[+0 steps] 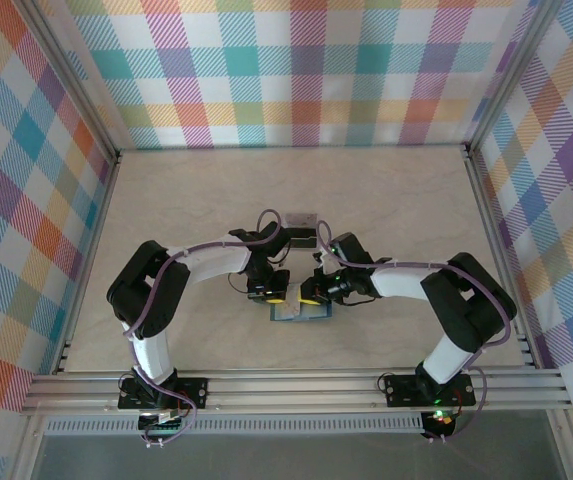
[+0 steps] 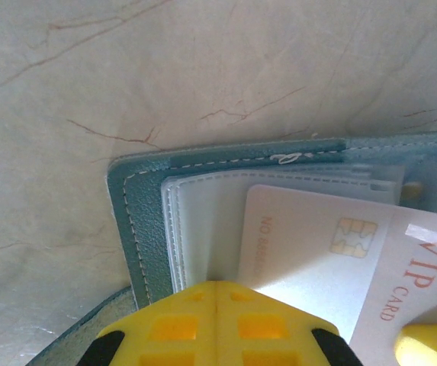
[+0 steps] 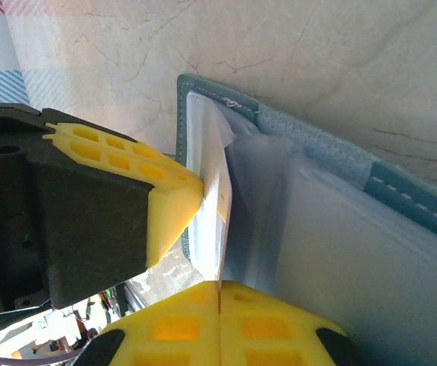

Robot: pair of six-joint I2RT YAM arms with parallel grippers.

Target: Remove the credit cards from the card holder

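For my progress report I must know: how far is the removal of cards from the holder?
Done: the card holder lies open, and a grey card seems to lie out on the table. In hand: the right gripper pinches a white chip card; the left gripper is shut beside. To do: lift it clear.

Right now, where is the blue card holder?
Top view: the card holder lies open, centre-front, at the tips of the left end effector and right end effector, which pinches a credit card.

Bright, soft shadows; wrist close-ups perhaps blurry.
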